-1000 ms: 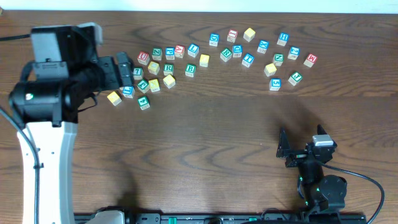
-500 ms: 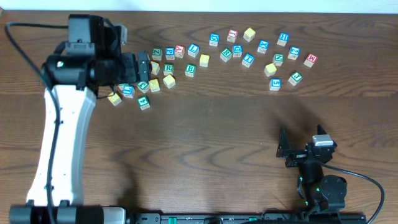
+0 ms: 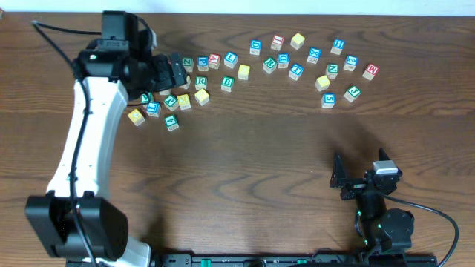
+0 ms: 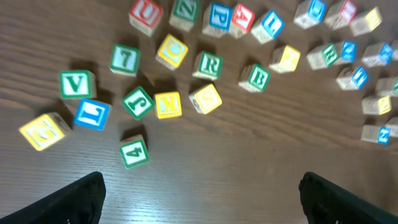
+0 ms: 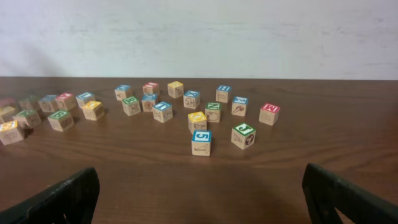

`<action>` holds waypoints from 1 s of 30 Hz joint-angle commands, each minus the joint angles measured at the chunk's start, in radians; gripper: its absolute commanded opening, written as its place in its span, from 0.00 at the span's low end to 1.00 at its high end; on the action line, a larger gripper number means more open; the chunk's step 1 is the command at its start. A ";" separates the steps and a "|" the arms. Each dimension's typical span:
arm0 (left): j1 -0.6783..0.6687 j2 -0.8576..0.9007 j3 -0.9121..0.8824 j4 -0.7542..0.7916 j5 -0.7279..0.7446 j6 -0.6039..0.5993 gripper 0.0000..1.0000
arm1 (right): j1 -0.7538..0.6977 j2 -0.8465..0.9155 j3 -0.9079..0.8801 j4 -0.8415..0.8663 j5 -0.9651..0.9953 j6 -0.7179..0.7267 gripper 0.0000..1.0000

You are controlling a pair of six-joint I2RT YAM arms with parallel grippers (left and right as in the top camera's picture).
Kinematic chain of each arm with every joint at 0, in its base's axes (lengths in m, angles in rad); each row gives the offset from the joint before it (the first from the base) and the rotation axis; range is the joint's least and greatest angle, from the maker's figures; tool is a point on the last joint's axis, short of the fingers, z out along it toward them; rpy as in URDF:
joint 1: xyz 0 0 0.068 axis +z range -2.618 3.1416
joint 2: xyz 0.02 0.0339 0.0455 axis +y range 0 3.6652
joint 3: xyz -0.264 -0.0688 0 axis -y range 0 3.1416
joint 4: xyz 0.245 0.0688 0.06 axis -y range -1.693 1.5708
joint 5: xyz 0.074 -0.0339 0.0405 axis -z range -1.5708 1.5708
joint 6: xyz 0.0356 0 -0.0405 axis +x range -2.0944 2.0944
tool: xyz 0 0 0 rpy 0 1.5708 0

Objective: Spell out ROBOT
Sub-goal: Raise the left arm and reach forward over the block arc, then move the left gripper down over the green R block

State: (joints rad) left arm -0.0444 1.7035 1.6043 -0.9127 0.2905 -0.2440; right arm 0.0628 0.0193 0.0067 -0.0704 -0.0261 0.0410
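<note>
Item: R block (image 4: 210, 65), green-faced, the one you could read in the left wrist view. It sat on the table (image 3: 245, 170) inside the left cluster (image 3: 184, 101), with the yellow C block (image 4: 172, 51) just beside it on one side. The B block (image 4: 257, 77), also green, one counted, was just beside it on the other. The R block lay straight ahead of your left gripper (image 4: 202, 200), roughly centred between its two fingers, which stood wide apart and held nothing. Being a cube, it offered no long axis; its faces sat nearly square to the finger line, while the B block sat turned. The left arm was nearer by far. The right gripper (image 5: 202, 199), fingers likewise spread and empty, sat well apart near the table's front edge. Count: seventeen blocks in the left cluster, fourteen in the right cluster (image 3: 314, 55). Two O's and a T were also needed; you could not read them with certainty here.
</note>
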 commanded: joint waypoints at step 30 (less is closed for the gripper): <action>-0.064 0.039 0.051 0.013 -0.100 0.032 0.99 | -0.076 0.540 0.492 -0.031 -0.255 0.031 0.99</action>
State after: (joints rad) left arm -0.1085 1.7412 1.6066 -0.8963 0.2142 -0.2283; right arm 0.0120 0.4187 0.3645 -0.0700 -0.2050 0.1123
